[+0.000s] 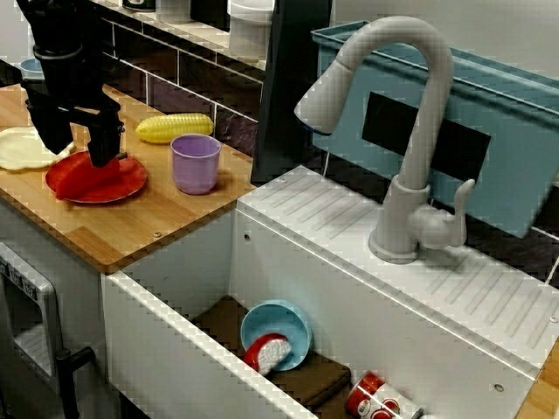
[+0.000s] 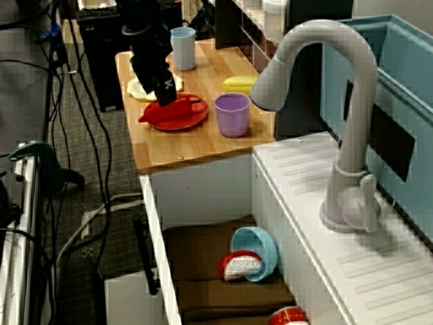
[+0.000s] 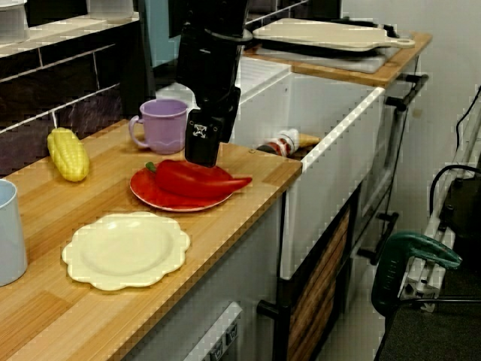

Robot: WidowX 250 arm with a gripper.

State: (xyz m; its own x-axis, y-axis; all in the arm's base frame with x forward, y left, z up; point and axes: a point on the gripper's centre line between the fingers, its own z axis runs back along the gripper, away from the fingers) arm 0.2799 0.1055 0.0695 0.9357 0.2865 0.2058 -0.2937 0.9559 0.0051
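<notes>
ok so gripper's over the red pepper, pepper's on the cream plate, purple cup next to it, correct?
No: the red pepper lies on the red plate; the cream plate sits beside it, as the view from the side shows. The gripper over it and purple cup next to it are right.

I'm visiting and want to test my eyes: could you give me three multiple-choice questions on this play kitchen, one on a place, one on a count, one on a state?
1. Where does the red pepper lie? A on the pale yellow plate; B on the red plate; C on the bare wooden counter.
2. How many plates are on the counter? A three; B one; C two.
3. How is the gripper? A open over the pepper; B shut on the pepper; C shut on the plate's rim.
Answers: B, it lies across the red plate; C, one red, one pale yellow; A, its jaws stand apart, holding nothing.
</notes>
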